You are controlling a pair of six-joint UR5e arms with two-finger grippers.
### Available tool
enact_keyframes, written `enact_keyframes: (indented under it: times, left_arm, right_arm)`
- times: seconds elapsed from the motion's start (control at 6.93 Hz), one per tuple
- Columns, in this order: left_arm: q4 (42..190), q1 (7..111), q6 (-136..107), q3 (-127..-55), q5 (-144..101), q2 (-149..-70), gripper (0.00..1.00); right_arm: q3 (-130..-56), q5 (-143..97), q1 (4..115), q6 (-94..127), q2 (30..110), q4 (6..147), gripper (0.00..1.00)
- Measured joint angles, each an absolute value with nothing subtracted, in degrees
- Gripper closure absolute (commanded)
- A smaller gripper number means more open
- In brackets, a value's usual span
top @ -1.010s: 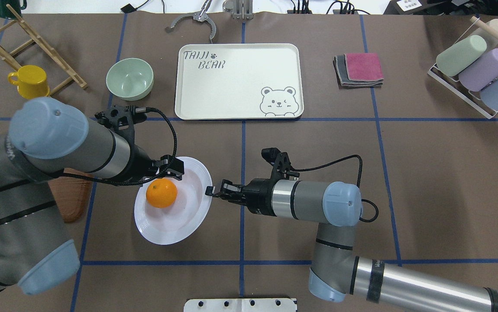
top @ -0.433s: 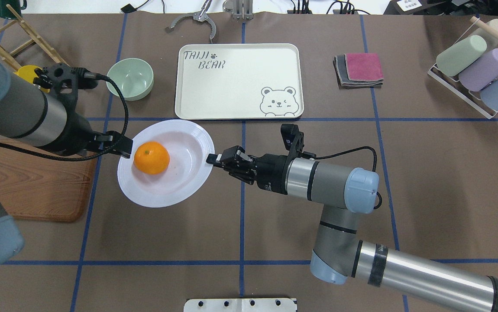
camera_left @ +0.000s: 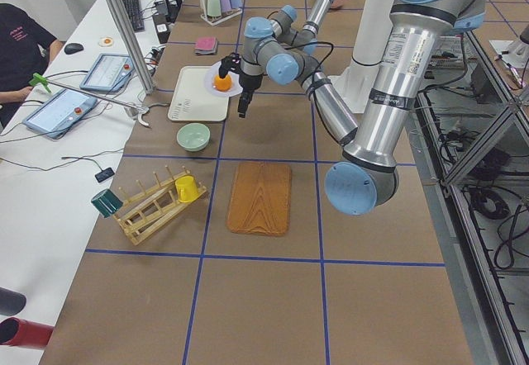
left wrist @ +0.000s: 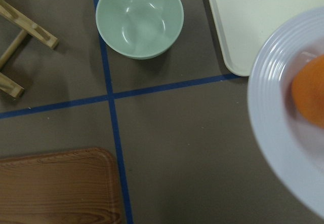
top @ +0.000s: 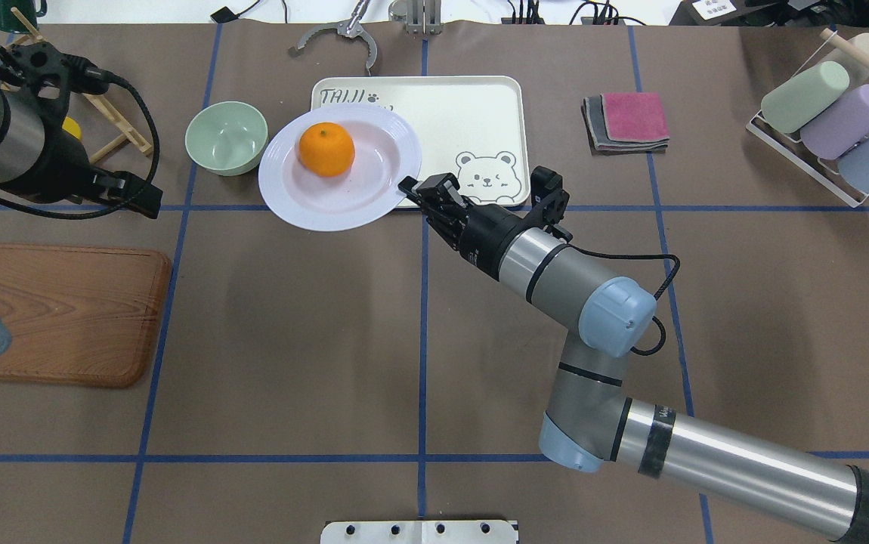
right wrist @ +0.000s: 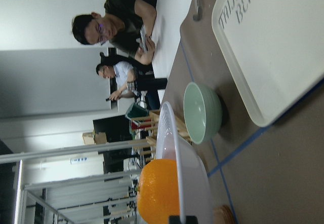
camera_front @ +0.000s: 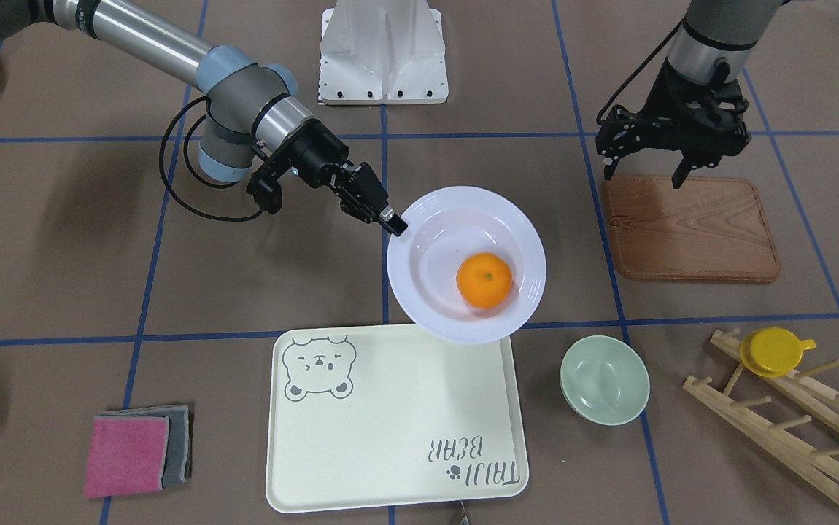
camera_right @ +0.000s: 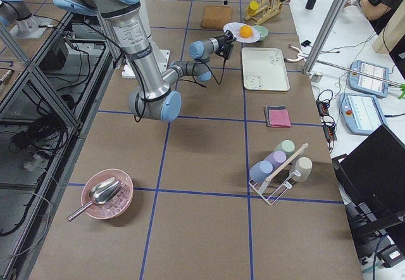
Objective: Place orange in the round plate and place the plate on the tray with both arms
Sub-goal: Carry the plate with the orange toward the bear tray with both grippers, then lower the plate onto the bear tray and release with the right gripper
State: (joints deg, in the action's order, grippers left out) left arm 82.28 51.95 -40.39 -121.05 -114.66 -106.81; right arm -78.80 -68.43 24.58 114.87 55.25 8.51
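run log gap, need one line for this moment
right gripper shut on round plate; orange in it; over tray corner; left gripper open

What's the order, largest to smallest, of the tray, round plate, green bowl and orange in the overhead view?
1. tray
2. round plate, held up nearer the camera, so it looks somewhat enlarged
3. green bowl
4. orange
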Motion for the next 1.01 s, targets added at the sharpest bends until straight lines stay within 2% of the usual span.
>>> enact_keyframes:
  times: [0.43,1.01]
  left_arm:
    - [85.95,54.39,-37.66,-116.68,-114.70,-106.79,0.01]
    - [87.16,54.82,-37.53,-115.68,-114.70,-106.64,0.01]
  right_arm:
    - [-74.46,-58.11,24.67,124.23,51.70,20.89,0.97]
    - [-73.29,-53.90,24.61,132.50,50.98,34.05,0.93]
